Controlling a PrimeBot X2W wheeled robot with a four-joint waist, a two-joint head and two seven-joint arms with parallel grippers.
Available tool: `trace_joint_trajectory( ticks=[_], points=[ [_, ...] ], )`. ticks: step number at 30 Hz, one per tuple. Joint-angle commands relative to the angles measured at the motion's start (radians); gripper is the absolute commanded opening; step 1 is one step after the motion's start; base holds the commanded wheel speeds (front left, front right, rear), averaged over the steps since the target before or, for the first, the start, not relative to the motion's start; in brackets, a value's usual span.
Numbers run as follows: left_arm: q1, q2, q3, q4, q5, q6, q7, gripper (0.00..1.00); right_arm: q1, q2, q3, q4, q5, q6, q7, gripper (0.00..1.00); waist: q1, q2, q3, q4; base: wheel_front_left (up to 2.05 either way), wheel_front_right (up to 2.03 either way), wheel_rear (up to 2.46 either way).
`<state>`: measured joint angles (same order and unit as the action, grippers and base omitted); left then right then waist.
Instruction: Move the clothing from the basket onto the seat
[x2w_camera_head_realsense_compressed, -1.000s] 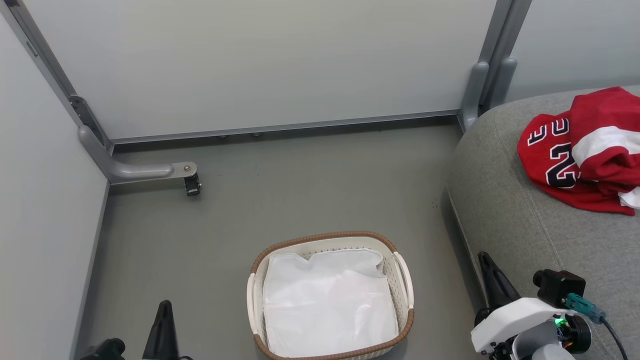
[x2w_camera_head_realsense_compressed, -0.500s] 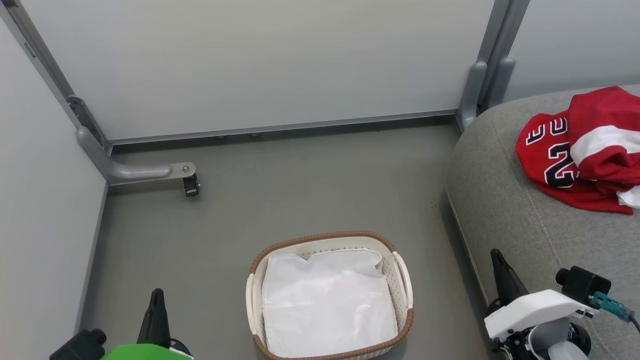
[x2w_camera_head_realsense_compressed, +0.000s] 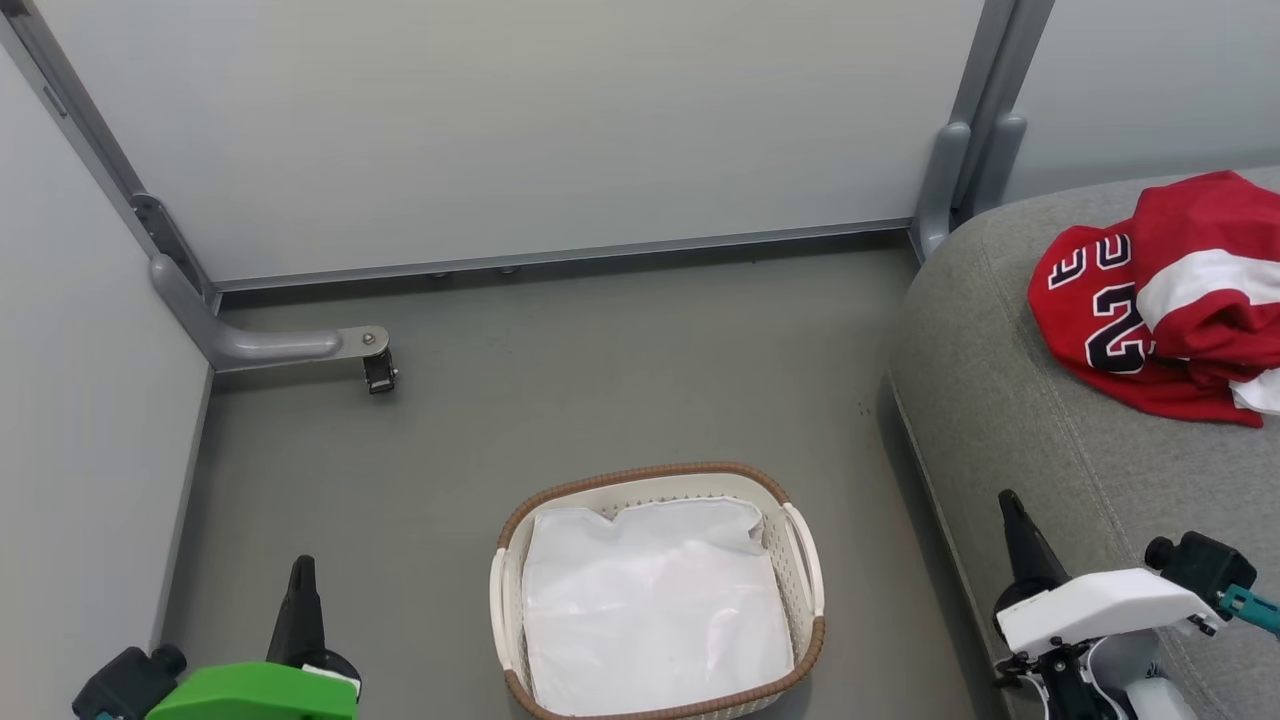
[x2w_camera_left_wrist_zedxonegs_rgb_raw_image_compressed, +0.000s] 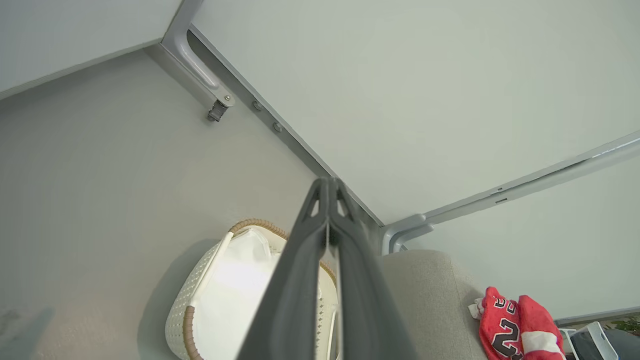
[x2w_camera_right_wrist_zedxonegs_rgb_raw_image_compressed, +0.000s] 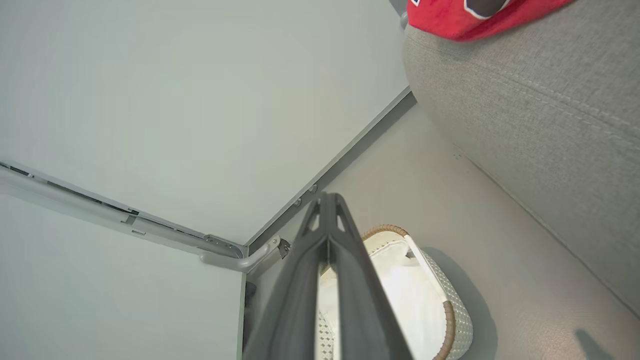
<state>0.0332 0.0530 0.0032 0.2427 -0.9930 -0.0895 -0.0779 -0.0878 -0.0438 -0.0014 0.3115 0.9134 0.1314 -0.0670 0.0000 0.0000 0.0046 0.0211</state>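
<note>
Nearest you, your left gripper at the lower left and your right gripper at the lower right each have their fingers pressed together, holding nothing. Between them the basket sits on the floor, a white sheet lying in it. Farther right, the clothing lies bunched on the seat, well apart from the basket.

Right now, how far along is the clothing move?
Not started: the clothing lies on the seat, and the basket holds just its white sheet. In hand: nothing; the left hand and right hand are shut and empty, flanking the basket. Left: the clothing on the seat.
</note>
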Motion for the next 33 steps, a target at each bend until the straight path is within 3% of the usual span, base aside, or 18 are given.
trace_joint_trajectory(
  ticks=[1, 33],
  points=[
    [-0.031, 0.010, 0.009, -0.009, -0.029, -0.008, 0.008, 0.00, -0.019, -0.006, -0.008, -0.016, 0.033, -0.001, 0.008, 0.00, 0.0000, 0.0000, 0.000, 0.000, 0.00, 0.00, 0.00],
    [-0.091, 0.010, 0.055, -0.004, -0.329, -0.026, 0.097, 0.00, -0.023, -0.008, -0.062, -0.044, 0.367, -0.001, 0.096, 0.00, 0.0000, 0.0000, -0.001, -0.009, 0.00, 0.00, 0.00]
  ],
)
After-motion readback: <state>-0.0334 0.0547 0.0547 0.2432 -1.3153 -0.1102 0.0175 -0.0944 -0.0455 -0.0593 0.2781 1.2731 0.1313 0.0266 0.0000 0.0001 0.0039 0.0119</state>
